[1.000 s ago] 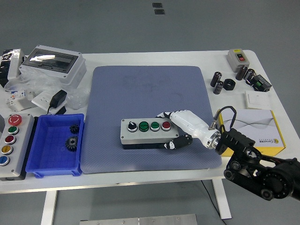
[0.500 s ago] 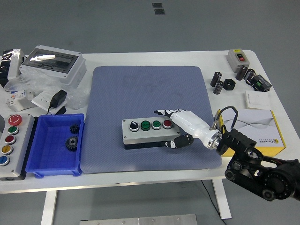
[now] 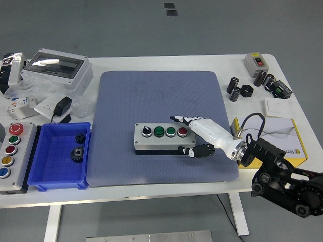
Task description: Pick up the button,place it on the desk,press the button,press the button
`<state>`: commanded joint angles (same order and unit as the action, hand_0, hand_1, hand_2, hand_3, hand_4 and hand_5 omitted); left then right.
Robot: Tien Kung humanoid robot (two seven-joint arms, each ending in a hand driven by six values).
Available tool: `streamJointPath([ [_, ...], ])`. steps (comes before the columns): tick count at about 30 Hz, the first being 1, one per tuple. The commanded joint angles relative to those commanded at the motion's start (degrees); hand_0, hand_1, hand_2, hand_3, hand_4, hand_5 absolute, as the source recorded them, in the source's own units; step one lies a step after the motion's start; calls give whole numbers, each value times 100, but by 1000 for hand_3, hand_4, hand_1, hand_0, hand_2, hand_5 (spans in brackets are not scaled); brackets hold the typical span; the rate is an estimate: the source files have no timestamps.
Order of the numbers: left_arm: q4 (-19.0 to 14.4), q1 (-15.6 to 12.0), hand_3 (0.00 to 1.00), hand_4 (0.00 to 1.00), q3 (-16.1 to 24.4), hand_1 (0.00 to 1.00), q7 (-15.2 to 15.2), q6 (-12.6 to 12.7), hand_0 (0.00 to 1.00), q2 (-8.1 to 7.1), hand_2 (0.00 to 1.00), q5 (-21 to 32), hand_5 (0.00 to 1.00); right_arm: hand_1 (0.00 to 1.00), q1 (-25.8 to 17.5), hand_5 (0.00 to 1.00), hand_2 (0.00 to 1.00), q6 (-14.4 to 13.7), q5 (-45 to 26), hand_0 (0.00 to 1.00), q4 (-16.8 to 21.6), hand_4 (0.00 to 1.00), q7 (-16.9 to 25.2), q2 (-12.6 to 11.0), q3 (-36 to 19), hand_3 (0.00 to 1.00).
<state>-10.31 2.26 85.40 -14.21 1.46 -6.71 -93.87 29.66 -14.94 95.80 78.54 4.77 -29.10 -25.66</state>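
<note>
Fingers (image 3: 187,151) of your right hand (image 3: 204,135) grasp the button box (image 3: 164,137) at its right end on the mat (image 3: 161,101).

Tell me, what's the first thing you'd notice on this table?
The white right robot hand jumps out first: it wraps around the right end of the gray button box, which lies on the blue-gray mat mid-table. Next comes the bright blue bin on the left, holding two small black gears.

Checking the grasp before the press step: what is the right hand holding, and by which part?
The right hand grips the button box by its right end, fingers over the top edge, thumb on the front side.
</note>
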Motion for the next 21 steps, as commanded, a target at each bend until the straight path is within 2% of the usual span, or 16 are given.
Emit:
streamJointPath([
  [13,0,-3,604,601,-18,601,-6,-39,603,-6,545,-48,238,857,55,2,922,152,57,872,475,553,-15,-338,-157,992],
  [21,0,-12,601,598,-43,602,-14,-55,601,12,545,-46,229,864,48,2,940,178,-48,879,446,559,5,-316,-127,998],
])
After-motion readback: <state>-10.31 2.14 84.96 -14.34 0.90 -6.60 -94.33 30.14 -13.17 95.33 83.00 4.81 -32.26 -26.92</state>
